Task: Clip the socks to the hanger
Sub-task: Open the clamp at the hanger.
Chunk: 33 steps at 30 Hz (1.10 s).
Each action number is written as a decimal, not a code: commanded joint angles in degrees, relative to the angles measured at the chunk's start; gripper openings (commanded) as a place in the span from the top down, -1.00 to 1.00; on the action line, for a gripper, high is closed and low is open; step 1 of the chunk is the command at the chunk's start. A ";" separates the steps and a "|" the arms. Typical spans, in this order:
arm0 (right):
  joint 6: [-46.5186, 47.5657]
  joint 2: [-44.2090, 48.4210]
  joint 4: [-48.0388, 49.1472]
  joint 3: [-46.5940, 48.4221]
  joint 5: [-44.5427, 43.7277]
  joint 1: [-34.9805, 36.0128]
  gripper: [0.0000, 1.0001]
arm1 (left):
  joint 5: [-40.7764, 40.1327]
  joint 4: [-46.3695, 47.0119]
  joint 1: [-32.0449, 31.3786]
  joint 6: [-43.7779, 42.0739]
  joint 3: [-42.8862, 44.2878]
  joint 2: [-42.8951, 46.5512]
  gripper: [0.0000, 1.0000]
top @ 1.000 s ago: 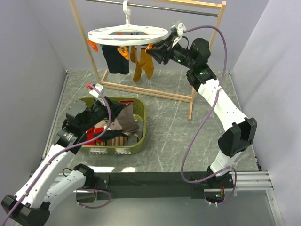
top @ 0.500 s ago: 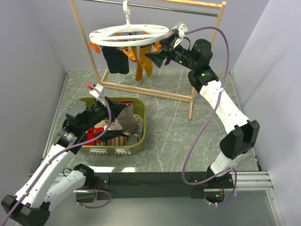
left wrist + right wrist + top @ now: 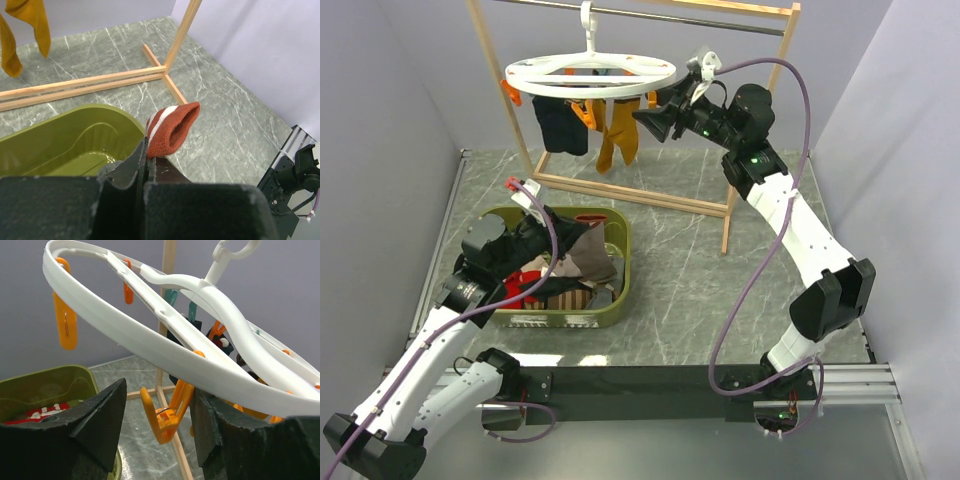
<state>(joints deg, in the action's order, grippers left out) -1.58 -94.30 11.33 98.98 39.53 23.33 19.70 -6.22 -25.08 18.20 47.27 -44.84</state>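
Grey-green marbled table (image 3: 690,260) enclosed by pale lilac walls. A wooden rack (image 3: 640,197) stands along the far edge, and a white oval hanger (image 3: 150,347) with orange clips hangs by its hook from the rack's top rail. Mustard socks (image 3: 617,135) and a navy sock (image 3: 558,125) dangle from clips under the hanger. The right claw (image 3: 642,115) is raised to the hanger's right rim, its jaws apart, with one orange clip (image 3: 165,417) hanging between them. Near the table's left edge sits an olive basket (image 3: 622,275) of clothes. Above it the left claw (image 3: 145,147) is closed, gripping a striped sock (image 3: 172,127), whose rust-red, white-banded cuff sticks out past the fingertips.
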 commanded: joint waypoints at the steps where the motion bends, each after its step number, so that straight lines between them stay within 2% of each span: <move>1: 0.36 3.51 1.24 0.07 -0.42 -0.31 -0.18 | 1.30 3.49 0.21 0.70 -0.16 0.54 0.99; 4: 0.44 3.95 1.15 -0.10 -0.15 -0.30 0.00 | 1.39 3.58 0.21 0.88 -0.33 0.54 0.99; 9: 0.62 4.21 0.88 0.16 -0.07 -0.39 0.20 | 1.30 3.76 0.21 0.97 -0.60 0.81 0.99; 10: 0.44 4.04 0.80 0.51 0.11 -0.31 0.30 | 1.21 3.76 0.21 0.96 -0.77 0.89 0.99; 15: 0.27 3.42 0.36 1.30 1.08 -0.39 0.43 | 1.30 3.58 0.21 1.23 -0.68 0.98 0.99; 18: 0.00 3.16 -0.08 1.83 1.25 -0.39 0.62 | 1.21 3.67 0.21 1.23 -0.77 0.98 0.99; 19: -0.52 3.16 0.00 1.92 0.90 -0.31 0.79 | 1.13 3.58 0.21 1.23 -0.51 0.81 0.99; 21: -2.09 2.99 -0.96 2.53 0.11 -0.30 1.00 | 0.86 3.49 0.21 1.31 0.10 0.37 0.99; 30: -16.24 0.26 -12.11 9.83 -0.42 0.31 1.00 | 3.76 4.72 0.21 2.19 3.88 -2.26 0.99; 33: -17.92 0.26 -15.28 10.79 -0.68 0.75 1.00 | 5.60 5.77 0.21 2.81 6.25 -4.02 0.99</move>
<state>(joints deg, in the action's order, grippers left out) -14.44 -94.06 0.16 106.98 39.22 23.55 22.02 -4.93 -25.04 19.70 48.84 -47.92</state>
